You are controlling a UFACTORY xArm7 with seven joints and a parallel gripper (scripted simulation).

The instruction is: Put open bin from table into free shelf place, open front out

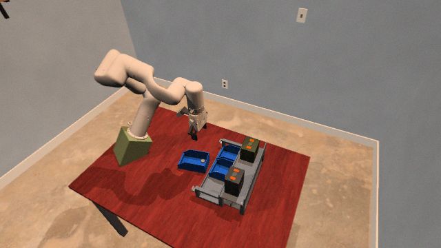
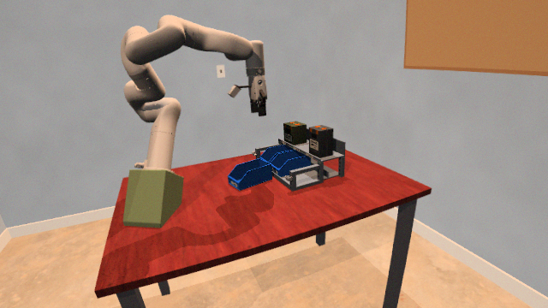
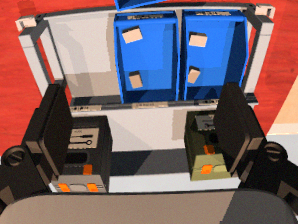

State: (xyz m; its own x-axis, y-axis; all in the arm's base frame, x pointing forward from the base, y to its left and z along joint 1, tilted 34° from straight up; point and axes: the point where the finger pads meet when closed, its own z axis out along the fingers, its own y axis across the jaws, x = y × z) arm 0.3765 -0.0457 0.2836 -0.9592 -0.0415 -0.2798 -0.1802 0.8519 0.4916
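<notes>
The gripper [image 1: 198, 133] [image 2: 258, 108] [image 3: 143, 102] is wide open with nothing between its fingers, pointing down in the air above the table [image 1: 275, 193] [image 2: 364, 188] [image 3: 15, 75]. The blue bin [image 1: 193, 161] [image 2: 251, 174] [image 3: 142, 3] to be moved stands level on the red table top, just in front of the shelf [image 1: 220, 200] [image 2: 321, 171] [image 3: 252, 67], outside it. A small pale part [image 1: 202, 160] lies in it near one end. In the wrist view just an edge of this bin shows, at the top. Two other blue bins, one [image 1: 230, 152] [image 2: 274, 153] [image 3: 216, 55] at the end of the row and one [image 1: 221, 167] [image 2: 295, 164] [image 3: 147, 57] in the middle, stand side by side on the lower level of the shelf, each with two pale parts inside. The free place [image 1: 211, 186] [image 3: 87, 55] is beside the middle bin, at the other end of the row. On the upper board behind stand an olive box [image 1: 250, 149] [image 2: 294, 133] [image 3: 202, 145] and a dark gray box [image 1: 234, 181] [image 2: 321, 141] [image 3: 87, 150], both with orange marks on top, well apart from each other. The arm [image 1: 165, 91] [image 2: 201, 38] rises from a green base [image 1: 129, 151] [image 2: 147, 198] on the table.
</notes>
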